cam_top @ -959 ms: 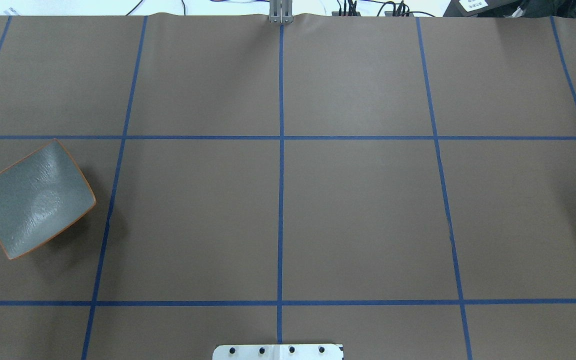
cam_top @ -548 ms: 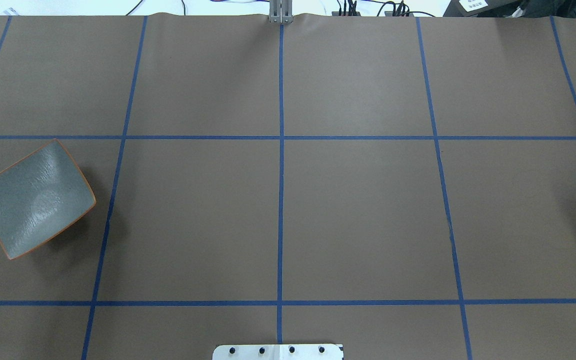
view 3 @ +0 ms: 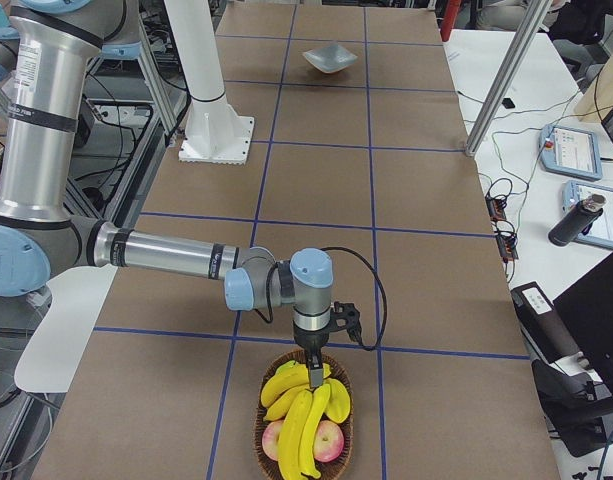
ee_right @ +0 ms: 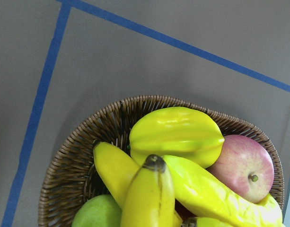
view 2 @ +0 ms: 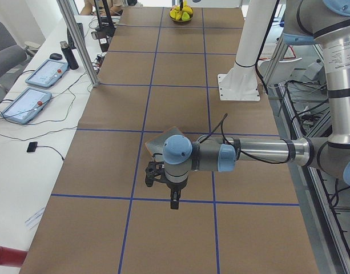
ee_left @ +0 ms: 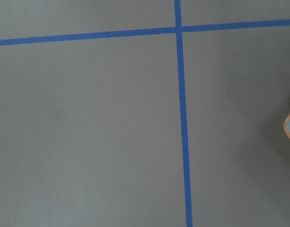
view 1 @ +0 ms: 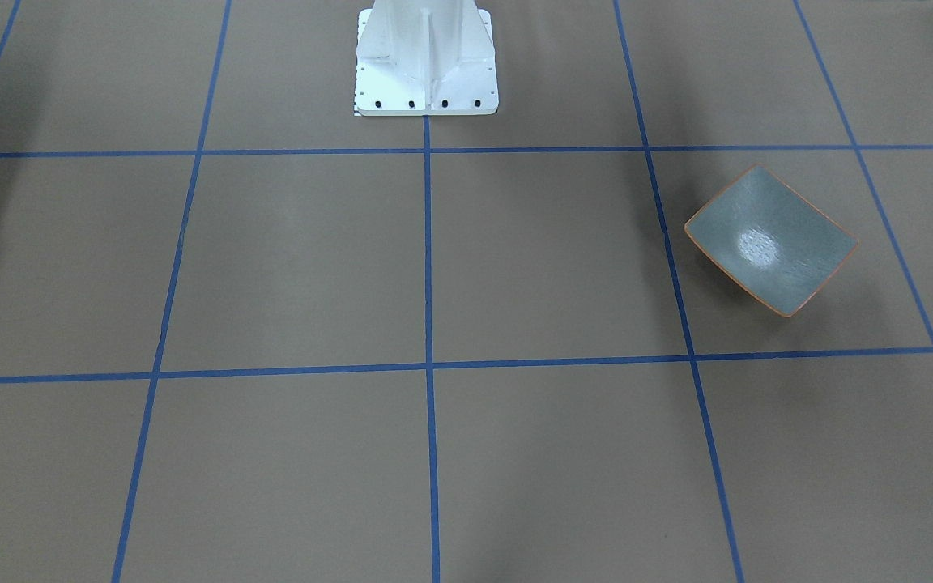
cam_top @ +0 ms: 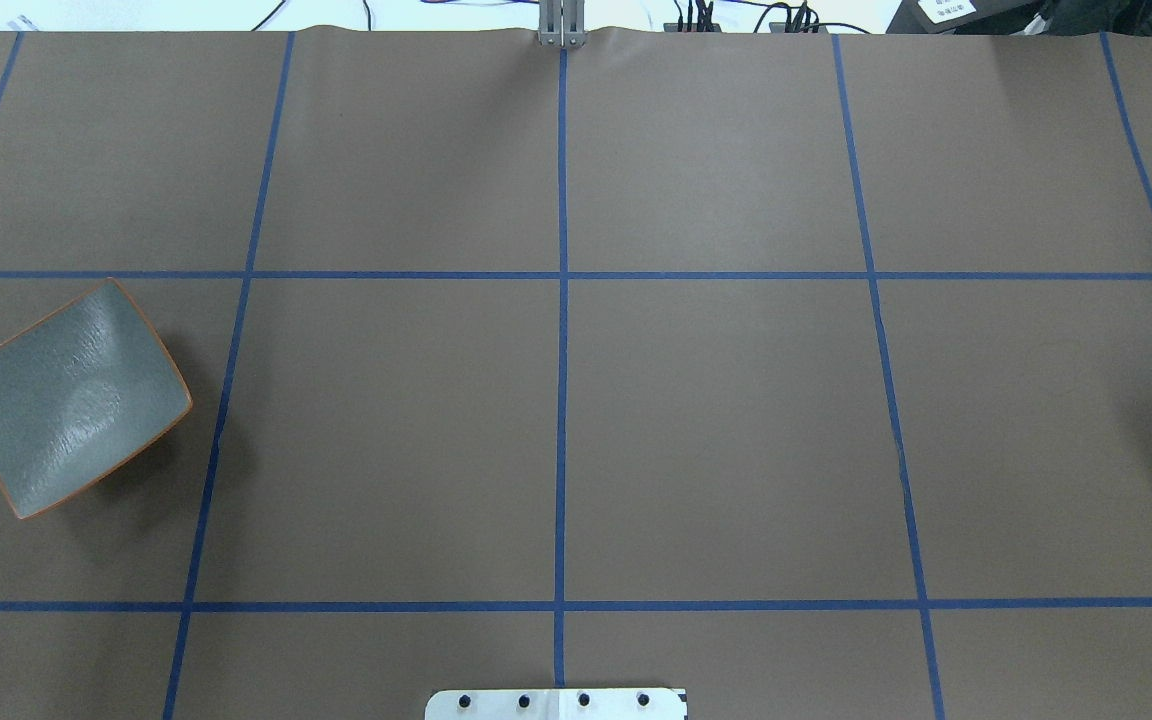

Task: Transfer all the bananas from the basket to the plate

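Several yellow bananas [view 3: 306, 418] lie in a round wicker basket [view 3: 262, 435] at the table's end on my right; the right wrist view shows them close up [ee_right: 147, 198] inside the basket [ee_right: 74, 161]. My right gripper [view 3: 314, 375] points down right over the bananas; I cannot tell whether it is open or shut. The grey-green plate [cam_top: 66, 400] with its orange rim sits empty at the table's left and also shows in the front view [view 1: 770, 240]. My left gripper [view 2: 173, 201] hangs over the table beside the plate [view 2: 162, 141]; I cannot tell whether it is open or shut.
The basket also holds a yellow star fruit [ee_right: 175, 135], a red apple [ee_right: 239, 165] and a green fruit [ee_right: 97, 213]. The white robot base [view 1: 426, 73] stands at the table's robot side. A side table with tablets [view 2: 26, 105] and a metal post [view 2: 77, 40] flank the far edge.
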